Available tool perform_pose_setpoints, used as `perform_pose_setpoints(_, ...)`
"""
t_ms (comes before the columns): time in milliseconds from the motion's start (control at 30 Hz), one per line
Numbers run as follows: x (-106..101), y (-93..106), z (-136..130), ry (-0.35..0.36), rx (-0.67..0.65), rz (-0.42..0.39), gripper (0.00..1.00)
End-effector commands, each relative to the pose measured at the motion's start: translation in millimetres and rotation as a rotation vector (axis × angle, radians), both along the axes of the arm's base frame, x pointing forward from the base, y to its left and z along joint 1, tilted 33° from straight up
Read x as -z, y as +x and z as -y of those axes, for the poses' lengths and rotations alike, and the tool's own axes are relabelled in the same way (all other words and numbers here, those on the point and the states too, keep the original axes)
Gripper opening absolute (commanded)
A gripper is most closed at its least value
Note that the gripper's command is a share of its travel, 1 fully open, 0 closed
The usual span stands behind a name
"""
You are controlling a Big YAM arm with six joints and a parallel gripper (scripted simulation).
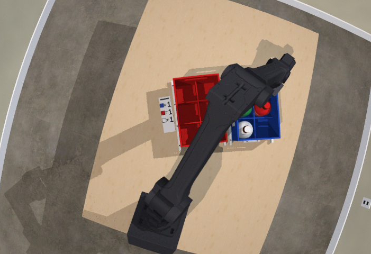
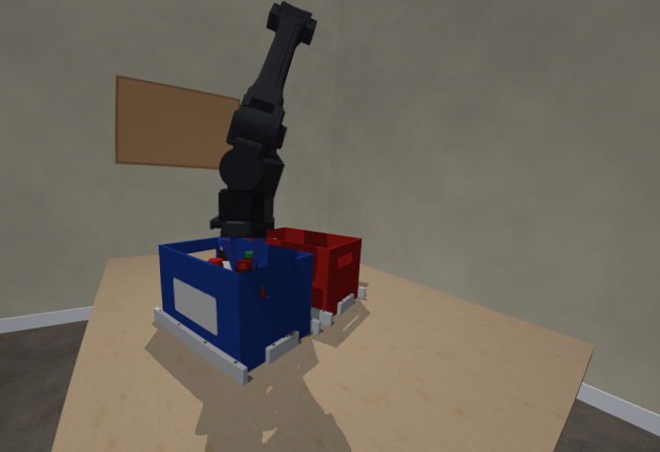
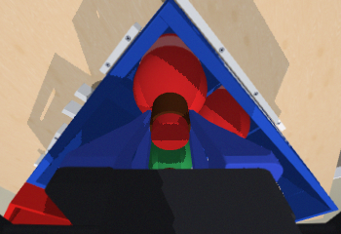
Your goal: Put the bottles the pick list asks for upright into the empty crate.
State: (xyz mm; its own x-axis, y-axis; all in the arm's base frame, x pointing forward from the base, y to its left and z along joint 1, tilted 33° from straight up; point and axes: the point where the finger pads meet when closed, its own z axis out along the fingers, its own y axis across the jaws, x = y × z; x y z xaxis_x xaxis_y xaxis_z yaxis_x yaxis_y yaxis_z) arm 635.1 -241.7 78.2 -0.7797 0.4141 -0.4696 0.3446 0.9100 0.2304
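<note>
The pick list (image 1: 169, 127) reads blue 1, red 1, white 1. My gripper (image 2: 244, 265) (image 3: 170, 116) points down into the blue crate (image 1: 279, 119) (image 2: 197, 268) (image 3: 146, 39), its blue fingers shut on the neck of a red bottle (image 3: 170, 73) in a corner compartment. Another red bottle (image 1: 260, 109) (image 3: 227, 114) stands beside it. A green bottle (image 1: 246, 111) (image 3: 170, 159) and a white bottle (image 1: 243, 134) also stand in this crate. The red crate (image 1: 196, 77) (image 2: 341, 280) shows no bottles in its visible compartments; the arm hides part of both crates, and the gripper in the top view.
The red crate stands directly beside the blue one. Low white rails (image 1: 251, 141) (image 2: 202, 344) (image 3: 256, 94) run along the crate bases. The arm (image 1: 197, 150) reaches over both crates. Compartment dividers and the blue crate's high walls surround the fingers.
</note>
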Motion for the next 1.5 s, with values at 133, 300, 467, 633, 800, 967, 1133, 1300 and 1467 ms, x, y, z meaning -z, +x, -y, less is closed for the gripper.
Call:
perform_pose_setpoints(133,-56.4,-11.3,14.7,-0.027,0.011,0.052,0.0)
perform_pose_setpoints(300,-65.0,-15.0,15.1,-0.028,0.011,0.055,0.0)
perform_pose_setpoints(467,-75.7,-13.9,17.1,-0.034,0.012,0.067,0.0)
perform_pose_setpoints(633,-74.7,-23.4,14.5,-0.027,0.011,0.053,0.0)
perform_pose_setpoints(800,-82.8,-27.4,14.7,-0.028,0.011,0.055,0.0)
perform_pose_setpoints(967,-86.3,-32.4,14.0,-0.027,0.011,0.051,0.0)
perform_pose_setpoints(1133,-97.4,-32.9,15.6,-0.032,0.011,0.062,0.0)
perform_pose_setpoints(1300,-103.3,-38.3,15.2,-0.031,0.011,0.06,0.0)
perform_pose_setpoints(1467,-111.0,-42.6,15.2,-0.032,0.011,0.061,0.0)
